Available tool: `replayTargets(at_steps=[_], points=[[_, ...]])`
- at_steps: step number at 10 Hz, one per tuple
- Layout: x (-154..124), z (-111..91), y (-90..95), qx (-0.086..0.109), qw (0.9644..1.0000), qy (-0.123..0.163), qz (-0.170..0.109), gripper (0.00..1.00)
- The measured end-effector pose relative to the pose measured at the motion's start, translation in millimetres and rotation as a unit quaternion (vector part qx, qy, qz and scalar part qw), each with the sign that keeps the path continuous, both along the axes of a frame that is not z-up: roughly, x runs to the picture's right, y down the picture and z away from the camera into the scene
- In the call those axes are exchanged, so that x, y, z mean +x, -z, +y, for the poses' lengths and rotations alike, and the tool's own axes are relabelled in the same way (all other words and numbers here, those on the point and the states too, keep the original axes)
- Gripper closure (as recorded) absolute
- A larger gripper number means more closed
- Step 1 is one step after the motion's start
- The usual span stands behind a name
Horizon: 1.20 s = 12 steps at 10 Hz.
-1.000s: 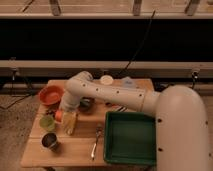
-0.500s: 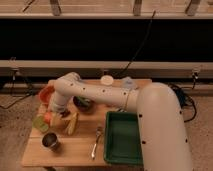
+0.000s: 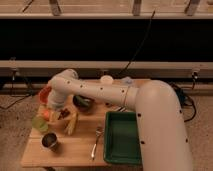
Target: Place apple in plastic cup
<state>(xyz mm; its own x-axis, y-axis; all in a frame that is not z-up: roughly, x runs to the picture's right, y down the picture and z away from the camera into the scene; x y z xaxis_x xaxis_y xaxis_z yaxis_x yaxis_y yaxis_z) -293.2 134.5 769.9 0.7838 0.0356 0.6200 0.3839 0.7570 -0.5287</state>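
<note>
The apple [image 3: 46, 115] is a small orange-red fruit at the tip of my gripper [image 3: 52, 113], near the table's left edge. The gripper is shut on the apple and holds it just above and to the right of the light-green plastic cup [image 3: 39, 123]. The cup stands upright on the wooden table [image 3: 70, 150]. My white arm [image 3: 100, 92] reaches in from the right across the table and hides part of what lies under it.
An orange-red bowl [image 3: 45, 94] sits behind the gripper. A dark bowl [image 3: 83, 103] lies under the arm. A banana [image 3: 72, 124], a dark metal cup [image 3: 49, 141], a fork [image 3: 95, 142] and a green tray [image 3: 122, 137] are at the front.
My arm has swung a little to the left, carrying the apple from near the banana to just beside the light-green cup.
</note>
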Motion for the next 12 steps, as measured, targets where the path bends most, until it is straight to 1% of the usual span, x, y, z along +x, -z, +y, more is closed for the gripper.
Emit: replayTargets(at_steps=[3, 5, 8, 10, 11, 12], points=[[-9, -1, 9.3, 0.004, 0.9999, 0.005, -0.015, 1.00], [-21, -1, 15.7, 0.004, 0.9995, 0.010, -0.030, 1.00], [-47, 4, 21.4, -0.001, 0.9983, 0.023, -0.054, 0.99], [-58, 9, 18.8, -0.008, 0.9975, 0.031, -0.063, 0.86], [-62, 11, 16.5, -0.011, 0.9973, 0.033, -0.065, 0.73], [-64, 12, 14.2, -0.014, 0.9971, 0.034, -0.066, 0.64]])
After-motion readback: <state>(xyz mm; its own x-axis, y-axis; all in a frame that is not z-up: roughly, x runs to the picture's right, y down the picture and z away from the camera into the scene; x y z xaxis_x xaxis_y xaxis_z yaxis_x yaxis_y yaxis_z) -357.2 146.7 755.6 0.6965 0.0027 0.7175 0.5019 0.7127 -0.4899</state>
